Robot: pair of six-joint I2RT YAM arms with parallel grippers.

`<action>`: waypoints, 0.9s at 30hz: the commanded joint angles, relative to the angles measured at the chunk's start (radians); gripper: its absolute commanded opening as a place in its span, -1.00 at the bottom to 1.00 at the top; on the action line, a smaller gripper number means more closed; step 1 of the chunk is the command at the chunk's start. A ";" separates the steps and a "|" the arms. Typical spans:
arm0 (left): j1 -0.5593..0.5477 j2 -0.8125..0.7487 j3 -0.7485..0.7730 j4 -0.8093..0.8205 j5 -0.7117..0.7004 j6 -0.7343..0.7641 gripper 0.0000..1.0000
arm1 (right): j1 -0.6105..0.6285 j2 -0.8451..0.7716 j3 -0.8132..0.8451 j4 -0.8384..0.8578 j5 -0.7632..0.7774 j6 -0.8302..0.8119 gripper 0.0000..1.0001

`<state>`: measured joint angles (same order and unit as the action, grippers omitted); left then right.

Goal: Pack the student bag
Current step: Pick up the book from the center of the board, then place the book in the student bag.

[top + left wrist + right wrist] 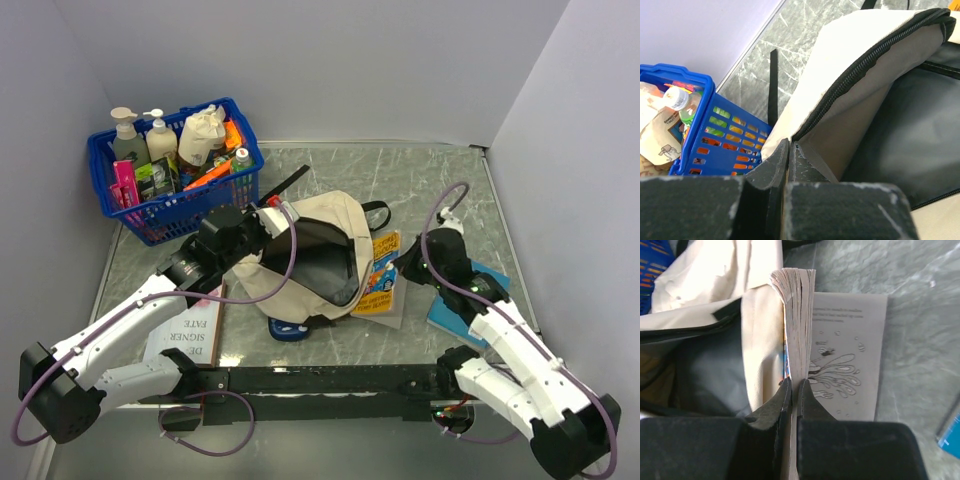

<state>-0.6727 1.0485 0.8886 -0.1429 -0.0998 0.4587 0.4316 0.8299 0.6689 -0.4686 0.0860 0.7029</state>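
Cream student bag [310,250] lies mid-table, mouth gaping right. Left gripper [789,150] is pinched tight on its zipper rim, likely to hold it open. Right gripper [792,387] is clamped on the picture book [799,315] just right of the opening, probably to slide it in. Blue basket [200,205] sits far-left, out of the way. The bag's lip touches the book and may snag it.

Cream student bag [322,212] lying mid-table, unzipped, mouth gaping.
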 commanded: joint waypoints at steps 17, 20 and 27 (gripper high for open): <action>-0.002 0.028 0.179 -0.057 0.160 -0.029 -0.98 | -0.002 -0.138 0.414 -0.292 -0.310 0.116 -1.00; -0.001 0.034 0.188 -0.066 0.170 -0.034 -0.98 | 0.001 -0.149 0.367 -0.285 -0.373 0.147 -1.00; -0.008 0.039 0.196 -0.083 0.210 -0.045 -0.98 | 0.002 -0.175 0.244 -0.257 -0.434 0.187 -1.00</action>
<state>-0.6758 1.0950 1.0237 -0.2741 0.0742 0.4335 0.4313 0.6815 0.9554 -0.7879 -0.2714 0.8207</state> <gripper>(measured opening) 0.022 0.041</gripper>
